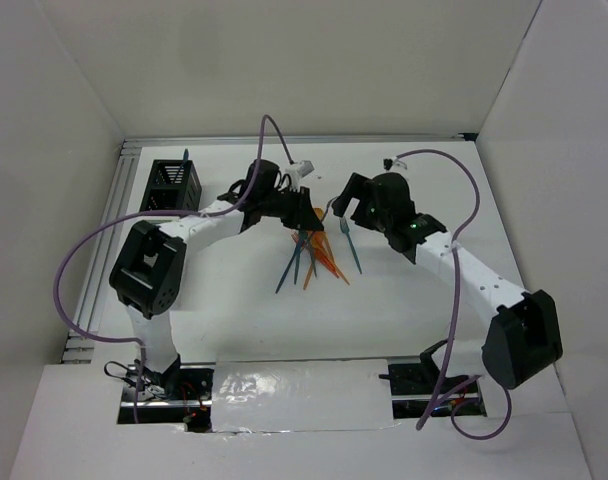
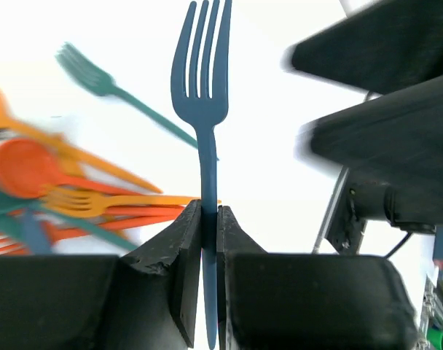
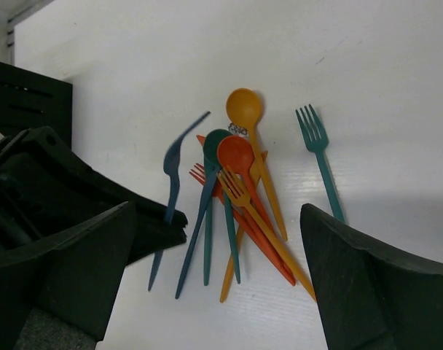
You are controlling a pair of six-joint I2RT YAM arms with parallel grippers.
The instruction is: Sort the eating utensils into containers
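L gripper (image 2: pixel 209 233) is clamped on the blue fork (image 2: pixel 202 109). Both fingers (image 2: pixel 174 255) press flat on the handle approx. halfway down, w/ the tines pointing away from the wrist and the handle end running back betw. the pads. In the right wrist view this fork sits just at the left edge of the pile, tines curved; can't tell if its tip touches the table (image 1: pixel 234 300). R gripper (image 3: pixel 216 210) is wide apart w/ nothing betw. its fingers (image 3: pixel 76 270), and hangs over the pile. The pile of utensils (image 1: pixel 314 262) is near the table centre, betw. the two grippers, handles crossing & fanned toward the arm bases. It has a yellow-orange spoon (image 3: pixel 245 106) furthest out, a teal spoon (image 3: pixel 214 142) and a red-orange spoon (image 3: pixel 234 153) w/ bowls touching, and an orange fork (image 3: pixel 236 186) lying over the red-orange handles. A red-orange fork (image 3: pixel 198 173) is partly hidden under the others. A teal fork (image 3: pixel 312 131) lies apart on the right side, not touching the rest. The black mesh bin (image 1: pixel 169 185) stands upright at the far left of the table, well apart from the pile, next to the metal rail (image 1: pixel 109 215). A thin bluish piece pokes up at its far rim; too small to tell what kind.
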